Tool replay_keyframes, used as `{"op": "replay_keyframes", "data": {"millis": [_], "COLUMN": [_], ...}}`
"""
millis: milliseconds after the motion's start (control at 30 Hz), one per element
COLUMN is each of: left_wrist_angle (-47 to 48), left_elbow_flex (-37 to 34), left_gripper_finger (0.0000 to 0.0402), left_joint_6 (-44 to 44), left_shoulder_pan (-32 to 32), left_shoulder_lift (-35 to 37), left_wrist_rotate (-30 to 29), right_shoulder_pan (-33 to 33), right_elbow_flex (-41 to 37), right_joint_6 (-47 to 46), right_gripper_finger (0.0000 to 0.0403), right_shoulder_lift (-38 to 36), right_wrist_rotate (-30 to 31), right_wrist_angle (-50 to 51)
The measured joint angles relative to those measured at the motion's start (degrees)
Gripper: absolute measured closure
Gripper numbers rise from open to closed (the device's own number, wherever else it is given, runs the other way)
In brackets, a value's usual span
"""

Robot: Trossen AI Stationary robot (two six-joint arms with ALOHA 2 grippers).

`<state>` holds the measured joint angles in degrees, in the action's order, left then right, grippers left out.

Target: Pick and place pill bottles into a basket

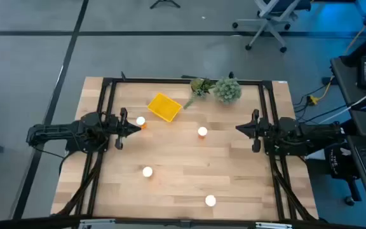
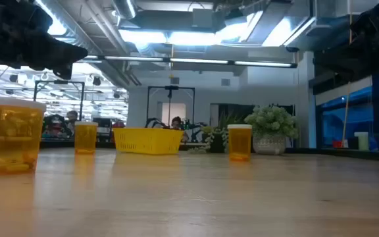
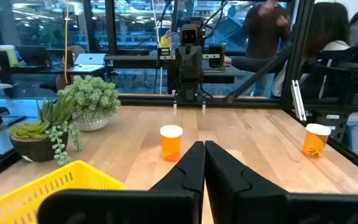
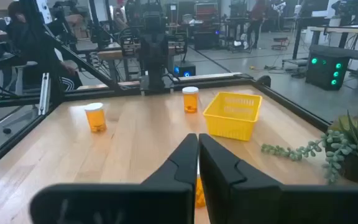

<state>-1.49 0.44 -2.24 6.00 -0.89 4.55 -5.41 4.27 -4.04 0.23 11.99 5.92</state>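
Left gripper (image 1: pixel 134 125), jaws pressed together and empty, was held well higher than the nearest pill bottle (image 1: pixel 140 121), which stood upright, below the level of the tips. The basket (image 1: pixel 164 107) lay just beyond. Right gripper (image 1: pixel 240 128), also pressed together and empty, pointed at a bottle (image 1: pixel 202 132) farther off. No bottles in the basket; no readable labels.
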Motion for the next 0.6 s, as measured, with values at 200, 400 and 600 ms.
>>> {"op": "replay_keyframes", "data": {"millis": [200, 400, 600], "left_wrist_angle": [0.0, 0.0, 0.0], "left_elbow_flex": [0.0, 0.0, 0.0], "left_gripper_finger": [0.0397, 0.0395, 0.0396], "left_joint_6": [0.0, 0.0, 0.0], "left_shoulder_pan": [0.0, 0.0, 0.0], "left_shoulder_lift": [0.0, 0.0, 0.0], "left_wrist_rotate": [0.0, 0.0, 0.0], "right_shoulder_pan": [0.0, 0.0, 0.0], "right_elbow_flex": [0.0, 0.0, 0.0], "right_joint_6": [0.0, 0.0, 0.0], "right_gripper_finger": [0.0383, 0.0383, 0.0383], "right_shoulder_lift": [0.0, 0.0, 0.0], "right_wrist_rotate": [0.0, 0.0, 0.0], "right_wrist_angle": [0.0, 0.0, 0.0]}}
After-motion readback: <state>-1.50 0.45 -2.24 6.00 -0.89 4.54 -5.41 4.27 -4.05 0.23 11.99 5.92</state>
